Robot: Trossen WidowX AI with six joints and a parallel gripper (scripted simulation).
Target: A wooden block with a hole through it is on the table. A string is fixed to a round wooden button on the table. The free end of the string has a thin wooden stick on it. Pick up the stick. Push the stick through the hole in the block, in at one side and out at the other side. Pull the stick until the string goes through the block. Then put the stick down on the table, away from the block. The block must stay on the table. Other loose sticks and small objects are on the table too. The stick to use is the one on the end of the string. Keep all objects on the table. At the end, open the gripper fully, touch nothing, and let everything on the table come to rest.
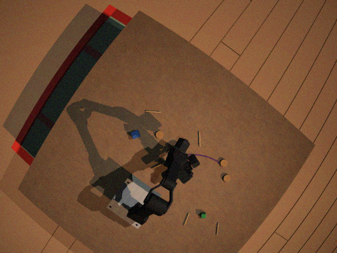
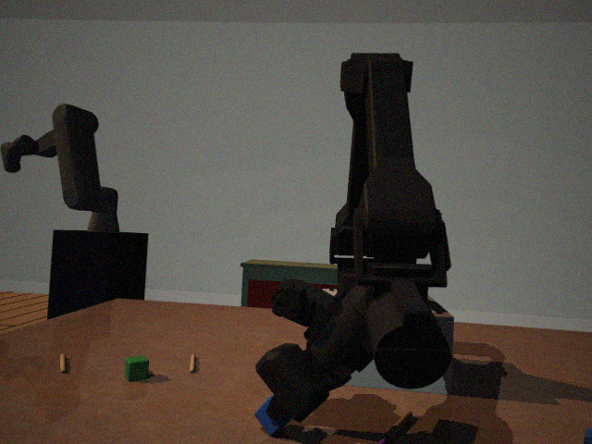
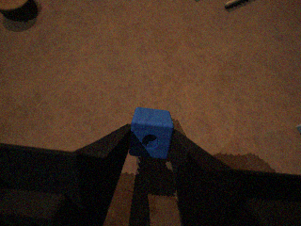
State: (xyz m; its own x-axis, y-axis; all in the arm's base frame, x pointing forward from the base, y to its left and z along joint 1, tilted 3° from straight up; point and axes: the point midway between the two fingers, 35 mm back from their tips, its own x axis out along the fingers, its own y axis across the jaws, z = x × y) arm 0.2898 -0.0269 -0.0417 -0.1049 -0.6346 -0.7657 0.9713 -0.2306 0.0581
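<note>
1. Stick on the string [image 1: 156,165] [image 2: 402,421]: lying loose on the table, its purple string [image 1: 204,155] [image 2: 382,440] partly hidden under the arm in the top view.
2. The gripper [image 1: 177,155] [image 2: 283,412] [image 3: 150,131] is closed part-way on the blue holed block [image 2: 266,419] [image 3: 151,134], not on the stick. The block tilts between the fingers; whether it touches the table, I cannot tell.
3. The arm [image 1: 168,182] [image 2: 387,205] blocks the top view of the held block.
4. The string's fixed button [image 1: 223,162] stands near another round button [image 1: 226,177].
5. A loose stick [image 1: 199,138] lies near the string, on the side away from the base.
6. A third button [image 1: 159,134] sits between the arm and a second blue block [image 1: 135,134] [image 2: 588,436]; another stick [image 1: 152,111] lies beyond.
7. Farther off, a green block [image 1: 203,215] [image 2: 136,368] stands between two sticks, one nearer the base [image 1: 186,218] [image 2: 192,363], one outward [image 1: 217,229] [image 2: 62,363].
</note>
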